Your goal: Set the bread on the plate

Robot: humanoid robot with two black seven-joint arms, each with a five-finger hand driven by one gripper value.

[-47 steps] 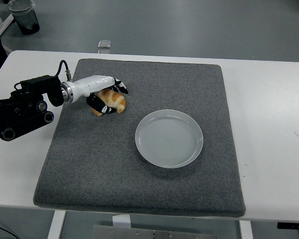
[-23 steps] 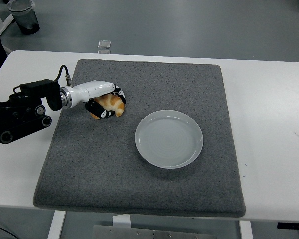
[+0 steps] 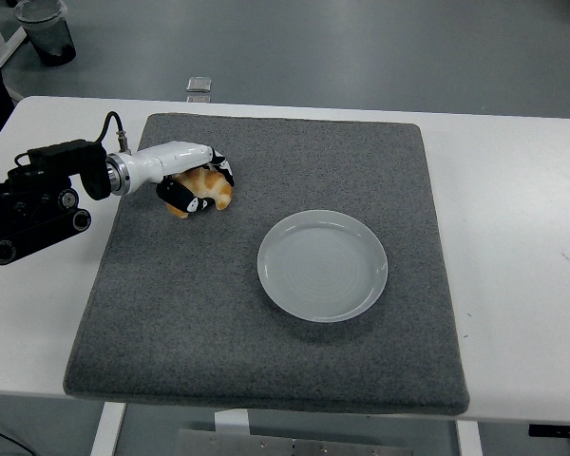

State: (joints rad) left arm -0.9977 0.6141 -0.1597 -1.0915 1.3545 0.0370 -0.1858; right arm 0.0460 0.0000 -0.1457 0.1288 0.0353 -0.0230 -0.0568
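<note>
A: so the left hand (image 3: 192,186) has its black fingers wrapped round the golden-brown bread roll (image 3: 209,186), over the grey felt mat's (image 3: 266,351) far-left part

B: yeah, and it's slid back left and up a bit since a second ago, further from the round white plate (image 3: 322,264), which is empty

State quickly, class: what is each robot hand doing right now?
Left hand: closed around the bread, over the mat.
Right hand: not in view.
</note>
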